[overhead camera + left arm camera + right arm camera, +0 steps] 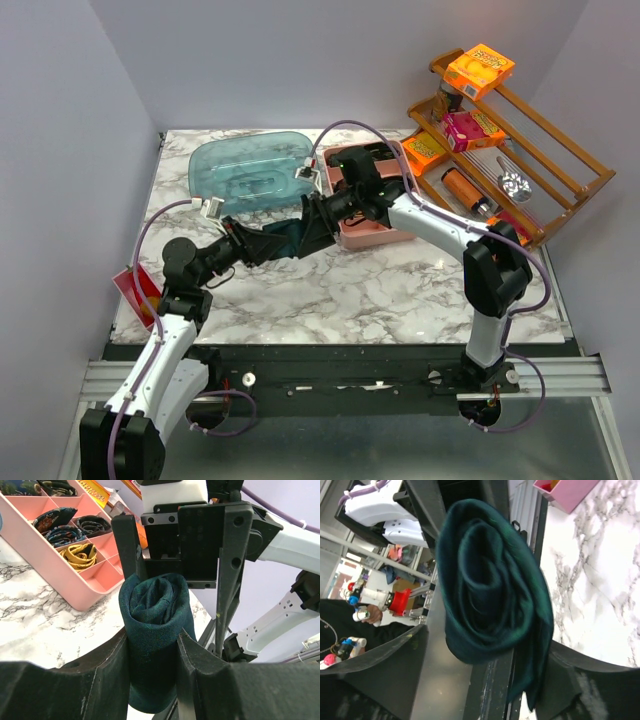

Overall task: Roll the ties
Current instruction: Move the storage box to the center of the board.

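I have both arms reaching in over the middle of the marble table [400, 290], wrists turned toward each other so the two grippers meet nose to nose just in front of the pink tray [75, 587]. The left arm is bent low and stretches right; the right arm folds back from its tall elbow and stretches left.

Between them is one dark teal tie [155, 610], wound into a fat coil and held off the tabletop. The left gripper [152, 647] is pinching it: both fingers press into the lower sides of the coil. The right gripper [490, 640] straddles the same coil from the opposite side with its jaws spread. In the left wrist view one of its fingers lies against the fabric and the other stands clear of it.

The count is two arms and one tie in the grip. In the tray's compartments I make out six coiled ties, one of them gold [80, 555], though the farthest two are cut by the frame edge, so I may be off.
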### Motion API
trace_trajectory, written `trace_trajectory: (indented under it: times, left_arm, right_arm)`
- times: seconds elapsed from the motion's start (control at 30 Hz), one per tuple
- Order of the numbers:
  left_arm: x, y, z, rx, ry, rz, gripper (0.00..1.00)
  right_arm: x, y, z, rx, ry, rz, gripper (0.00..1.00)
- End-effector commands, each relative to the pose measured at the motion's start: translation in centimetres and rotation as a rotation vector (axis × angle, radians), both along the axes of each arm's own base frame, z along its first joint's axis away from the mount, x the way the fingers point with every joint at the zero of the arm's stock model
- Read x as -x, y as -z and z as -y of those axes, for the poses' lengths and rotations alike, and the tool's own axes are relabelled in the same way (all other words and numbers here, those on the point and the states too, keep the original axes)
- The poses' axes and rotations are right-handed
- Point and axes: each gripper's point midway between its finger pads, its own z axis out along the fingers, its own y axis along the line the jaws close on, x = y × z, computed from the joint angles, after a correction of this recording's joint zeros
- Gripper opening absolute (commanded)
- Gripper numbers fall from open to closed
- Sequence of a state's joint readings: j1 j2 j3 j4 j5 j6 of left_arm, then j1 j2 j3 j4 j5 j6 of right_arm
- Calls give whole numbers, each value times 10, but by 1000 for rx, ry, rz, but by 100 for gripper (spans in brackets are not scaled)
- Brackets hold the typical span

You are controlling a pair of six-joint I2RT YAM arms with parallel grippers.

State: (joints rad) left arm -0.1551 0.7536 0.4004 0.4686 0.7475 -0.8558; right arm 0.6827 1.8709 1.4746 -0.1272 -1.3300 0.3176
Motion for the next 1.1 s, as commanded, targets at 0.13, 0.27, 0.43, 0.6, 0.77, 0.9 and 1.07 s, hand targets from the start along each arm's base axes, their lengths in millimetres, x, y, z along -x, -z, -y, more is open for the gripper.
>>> trace_trajectory:
  times: [0.13, 0.27, 0.43, 0.6, 0.77, 0.9, 1.07]
  left_arm:
    - [-1, 6, 0, -22, -21, 1, 42]
    - [-1, 7, 1, -25, -20, 3, 42]
    - [1, 9, 2, -34, -18, 3, 42]
    - [0, 11, 1, -56, -44, -2, 42]
    - [-1, 15, 1, -87, -63, -6, 42]
    - [0, 16, 3, -98, -63, -9, 42]
    - [-2, 14, 2, -104, -77, -4, 42]
  right_arm:
    - [6, -3, -10, 12, -7, -12, 66]
    - [-2, 5, -16, 46, 30, -32, 59]
    - [-5, 1, -18, 48, 47, -29, 57]
    - [-7, -3, -19, 52, 63, -32, 57]
    - [-11, -4, -19, 70, 103, -34, 59]
    - [-17, -4, -19, 89, 149, -29, 59]
    - [-22, -1, -18, 109, 172, -20, 40]
